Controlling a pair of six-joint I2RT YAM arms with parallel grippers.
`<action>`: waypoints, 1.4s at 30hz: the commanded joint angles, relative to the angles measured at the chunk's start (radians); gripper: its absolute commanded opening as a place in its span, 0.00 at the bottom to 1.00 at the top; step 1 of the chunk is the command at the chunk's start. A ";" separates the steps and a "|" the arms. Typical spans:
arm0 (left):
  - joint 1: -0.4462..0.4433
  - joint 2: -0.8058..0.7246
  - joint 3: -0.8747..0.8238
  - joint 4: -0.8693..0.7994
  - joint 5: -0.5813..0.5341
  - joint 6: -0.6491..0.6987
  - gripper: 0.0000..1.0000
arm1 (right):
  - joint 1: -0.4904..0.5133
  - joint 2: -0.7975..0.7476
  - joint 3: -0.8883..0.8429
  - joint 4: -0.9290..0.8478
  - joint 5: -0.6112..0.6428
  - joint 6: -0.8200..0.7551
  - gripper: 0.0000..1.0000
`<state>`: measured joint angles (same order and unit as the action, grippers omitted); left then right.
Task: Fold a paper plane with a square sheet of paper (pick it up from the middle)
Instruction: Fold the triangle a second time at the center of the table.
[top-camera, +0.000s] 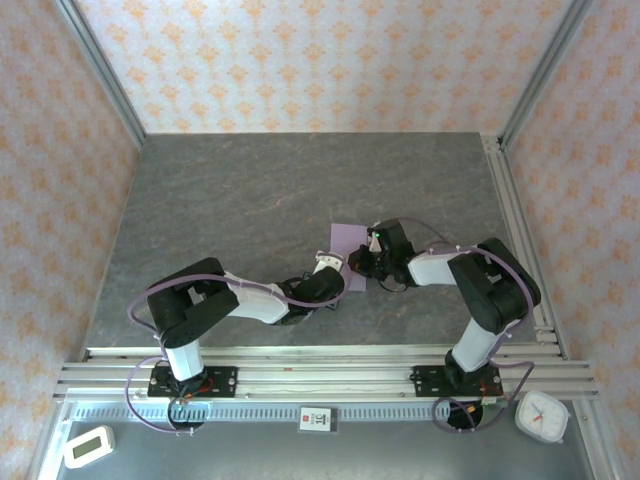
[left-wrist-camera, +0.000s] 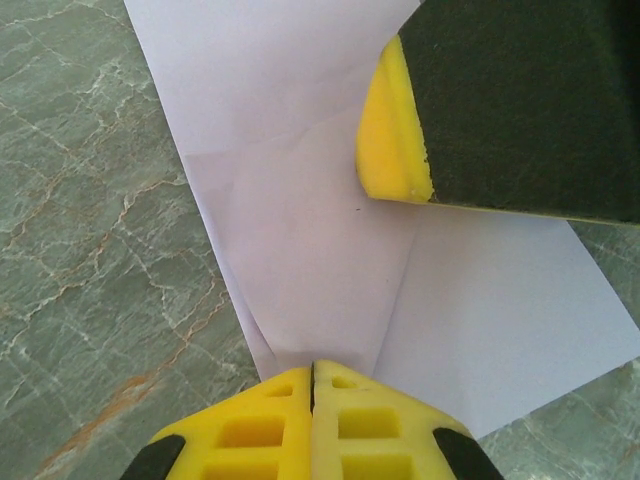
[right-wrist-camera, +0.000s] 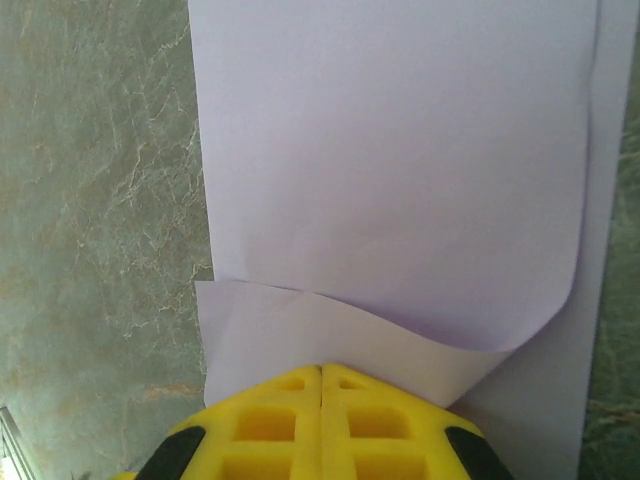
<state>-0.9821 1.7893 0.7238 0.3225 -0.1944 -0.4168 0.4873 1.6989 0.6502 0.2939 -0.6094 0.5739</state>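
Note:
The square sheet of paper (top-camera: 345, 240) lies flat on the grey table, pale lilac and partly folded. In the left wrist view the sheet of paper (left-wrist-camera: 300, 230) shows crisp creases meeting near my left gripper (left-wrist-camera: 312, 375), which is shut with its tips resting on the sheet's near edge. My right gripper (right-wrist-camera: 321, 372) is shut too, its tips on the lower layer just before a folded-over flap (right-wrist-camera: 400, 180) whose edge curls up. Both grippers, left gripper (top-camera: 338, 268) and right gripper (top-camera: 358, 264), meet at the sheet's near side. Both right fingers are on the sheet. The paper plane is out of view.
Aluminium rails (top-camera: 320, 365) run along the near edge, with another rail (top-camera: 520, 230) down the right side. Patterned walls close in the left, back and right. A white timer (top-camera: 88, 445), a label card (top-camera: 318, 418) and a small clock (top-camera: 541, 415) sit below the rails.

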 joint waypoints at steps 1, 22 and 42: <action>-0.011 0.058 -0.059 -0.179 0.102 0.003 0.00 | -0.014 0.020 -0.002 -0.042 0.052 -0.039 0.00; 0.088 -0.079 0.053 -0.062 0.332 0.015 0.00 | -0.015 0.036 -0.069 0.012 0.022 -0.017 0.00; 0.130 0.092 0.109 -0.107 0.309 0.028 0.00 | -0.015 0.024 -0.028 -0.039 0.005 -0.021 0.00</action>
<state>-0.8570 1.8317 0.8333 0.2863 0.1333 -0.4091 0.4805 1.7000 0.6132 0.3725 -0.6292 0.5671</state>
